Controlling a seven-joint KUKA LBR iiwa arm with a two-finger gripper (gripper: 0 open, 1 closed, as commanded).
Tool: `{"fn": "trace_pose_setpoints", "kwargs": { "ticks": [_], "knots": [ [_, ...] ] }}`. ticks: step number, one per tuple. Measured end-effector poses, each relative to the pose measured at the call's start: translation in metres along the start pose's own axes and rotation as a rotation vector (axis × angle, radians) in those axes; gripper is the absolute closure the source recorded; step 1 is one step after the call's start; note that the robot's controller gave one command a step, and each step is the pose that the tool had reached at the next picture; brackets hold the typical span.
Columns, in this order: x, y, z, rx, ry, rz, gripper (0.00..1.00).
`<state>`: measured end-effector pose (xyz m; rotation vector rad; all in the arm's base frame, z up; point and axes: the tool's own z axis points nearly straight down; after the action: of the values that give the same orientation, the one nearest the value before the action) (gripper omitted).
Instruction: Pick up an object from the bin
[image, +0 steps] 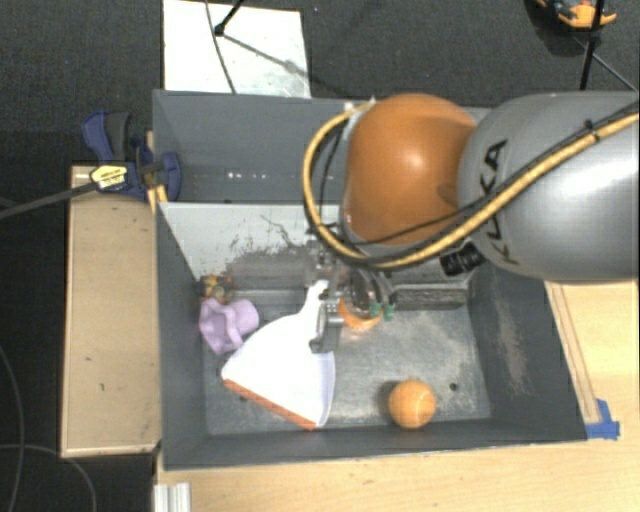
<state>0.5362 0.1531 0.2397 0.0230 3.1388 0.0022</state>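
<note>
My gripper (328, 330) hangs under the arm's orange dome over the middle of the bin. Its lower end is at the top right edge of a white wedge-shaped thing with an orange rim (283, 376), which lies flat on the bin floor at the front left. A small orange and green thing (358, 316) sits right beside the gripper, partly hidden by it. A crumpled purple thing (226, 324) lies just left of the white wedge.
An orange ball (411, 403) rests near the bin's front wall, right of the wedge. A small brownish thing (213, 288) sits by the left wall above the purple one. The arm covers the bin's back right part.
</note>
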Motion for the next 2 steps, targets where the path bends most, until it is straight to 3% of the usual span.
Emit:
{"fn": "trace_pose_setpoints", "kwargs": {
  "ticks": [1, 2],
  "knots": [
    [0.000, 0.000, 0.000, 0.000, 0.000, 0.000, 0.00],
    [-0.016, -0.018, 0.037, -0.003, -0.010, -0.049, 0.00]
  ]
}}
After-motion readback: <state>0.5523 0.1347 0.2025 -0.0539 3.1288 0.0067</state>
